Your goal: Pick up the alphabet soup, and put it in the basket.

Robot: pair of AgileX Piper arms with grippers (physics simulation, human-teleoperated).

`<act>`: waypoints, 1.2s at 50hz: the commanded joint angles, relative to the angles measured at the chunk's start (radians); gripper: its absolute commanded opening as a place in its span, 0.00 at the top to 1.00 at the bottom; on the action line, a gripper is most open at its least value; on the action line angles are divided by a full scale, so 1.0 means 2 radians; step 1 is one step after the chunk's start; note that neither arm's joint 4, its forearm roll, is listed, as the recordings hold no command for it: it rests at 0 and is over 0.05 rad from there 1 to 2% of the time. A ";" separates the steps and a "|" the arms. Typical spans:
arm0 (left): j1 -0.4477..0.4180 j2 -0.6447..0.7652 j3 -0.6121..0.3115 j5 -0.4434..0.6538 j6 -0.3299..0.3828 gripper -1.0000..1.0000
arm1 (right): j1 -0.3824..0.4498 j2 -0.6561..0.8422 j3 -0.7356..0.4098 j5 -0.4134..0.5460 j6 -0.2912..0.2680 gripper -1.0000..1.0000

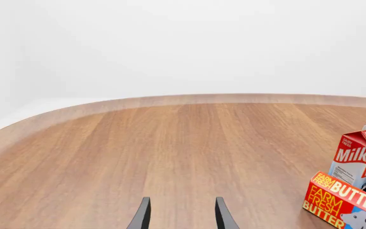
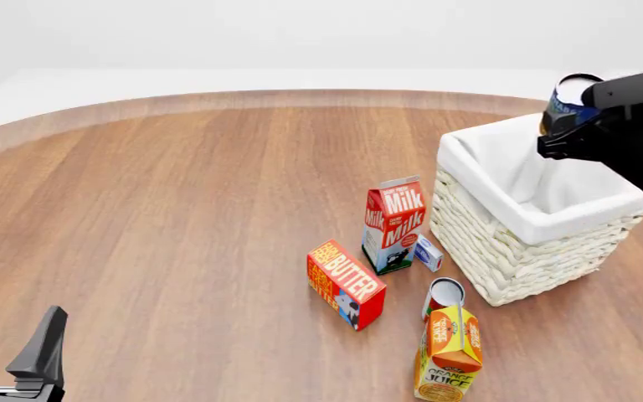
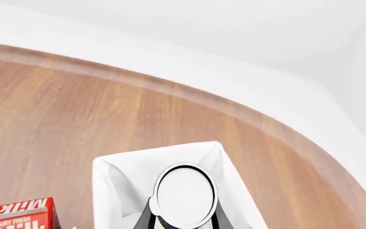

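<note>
The alphabet soup [image 2: 568, 94] is clamped by the right gripper [image 2: 562, 126] above the basket [image 2: 522, 243], upper right; the left gripper's [image 2: 9, 335] fingers are spread apart.

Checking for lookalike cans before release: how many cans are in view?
2. The alphabet soup is held by the right gripper above the basket; another can stands behind the orange juice carton. Others may be hidden.

You see a cream woven basket [image 2: 519, 251] with white lining on brown woodgrain table [image 2: 187, 209]. Beside the basket: red-and-white milk [image 2: 394, 224], red butter [image 2: 345, 284] with yellow lettering, orange-yellow juice [image 2: 449, 353]. The soup [image 2: 568, 99] above it shows blue.
</note>
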 commanded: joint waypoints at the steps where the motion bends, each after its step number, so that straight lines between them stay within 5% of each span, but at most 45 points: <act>1: 0.000 0.000 0.000 0.000 0.000 0.00 | 0.001 0.015 -0.021 0.017 0.001 1.00; 60: 0.000 0.000 0.000 0.000 0.000 0.00 | -0.013 0.109 -0.031 0.008 -0.032 1.00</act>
